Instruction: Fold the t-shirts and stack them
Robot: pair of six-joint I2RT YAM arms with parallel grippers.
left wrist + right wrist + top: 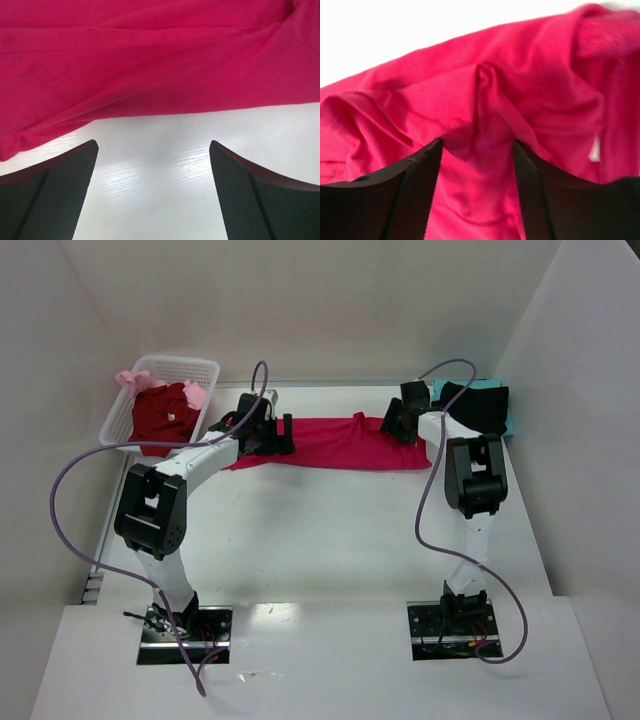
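The crimson-pink t-shirt (345, 443) lies as a long strip in the upper middle of the top view, I think stretched flat so that it can fold cleanly. The right gripper (477, 144) is closing on a soft ridge of its matte knit. The left gripper (152, 150) is released, its fingers wide over the smooth white table (160, 200) just beside the hem.

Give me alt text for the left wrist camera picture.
A crimson shirt lies across the top, its edge resting on the white table. Below, the left pincer hangs open over bare table, touching no cloth.
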